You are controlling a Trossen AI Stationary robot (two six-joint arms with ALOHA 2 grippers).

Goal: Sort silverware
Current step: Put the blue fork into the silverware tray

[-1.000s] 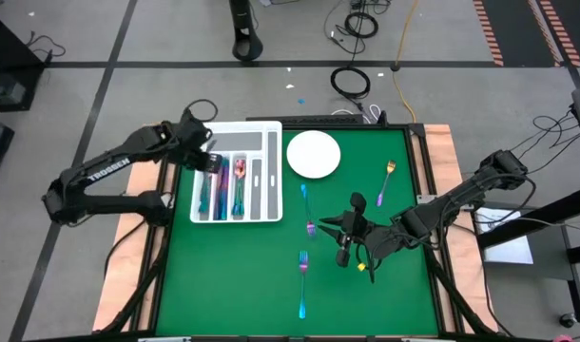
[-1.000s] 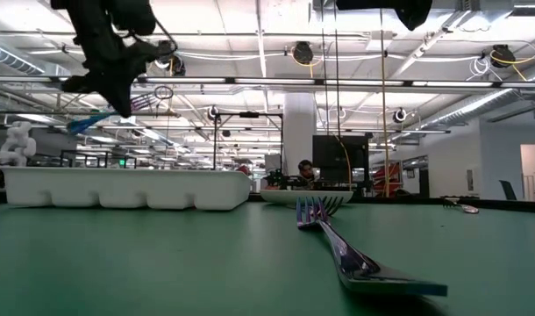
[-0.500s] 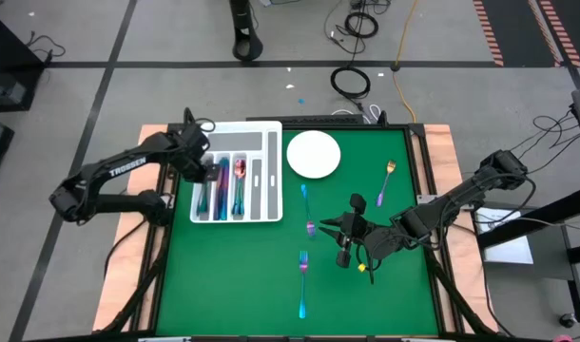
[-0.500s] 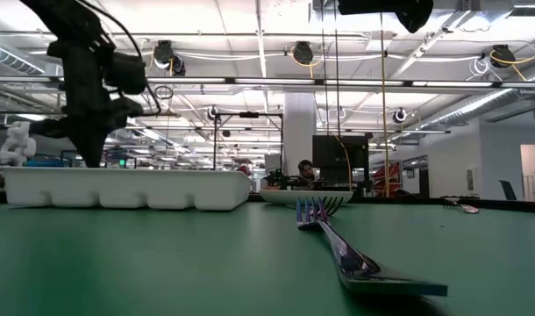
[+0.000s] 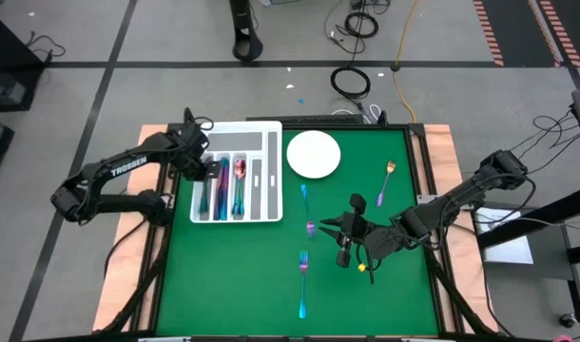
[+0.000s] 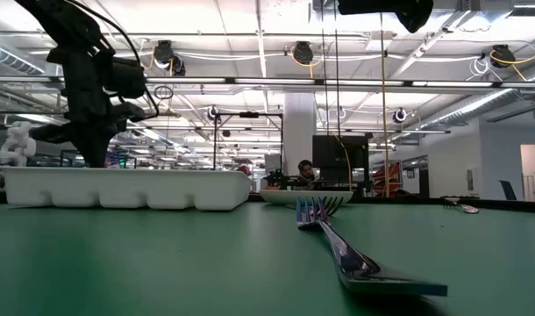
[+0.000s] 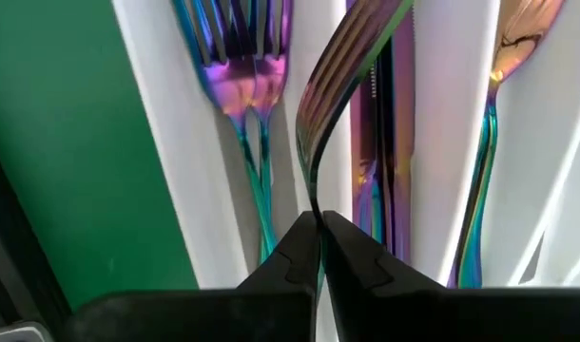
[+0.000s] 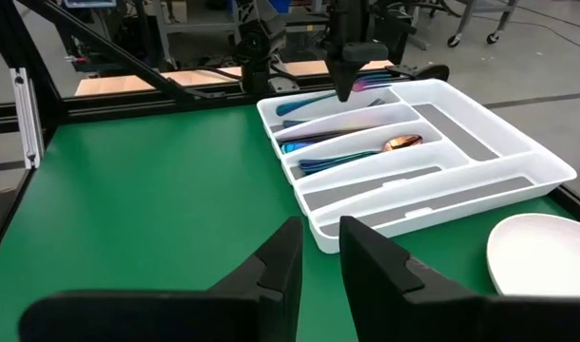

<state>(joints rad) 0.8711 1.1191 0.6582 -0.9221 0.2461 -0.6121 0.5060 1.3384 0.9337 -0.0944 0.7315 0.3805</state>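
My left pincer (image 7: 319,249) has come down from above the tray (image 5: 271,171) into its slots near the table's far left corner, jaws still clamped on a fork (image 7: 339,76), so this drop-off is nearly done. My right pincer (image 8: 316,258), slightly apart and empty, waits over the table's right half. Several pieces of silverware (image 5: 302,277) lie loose mid-table, awaiting sorting.

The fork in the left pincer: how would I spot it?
Find the white divided tray left of the round plate. The left pincer hangs over its leftmost slots, shut on a fork. Unlike the silverware lying flat there, this fork is lifted.
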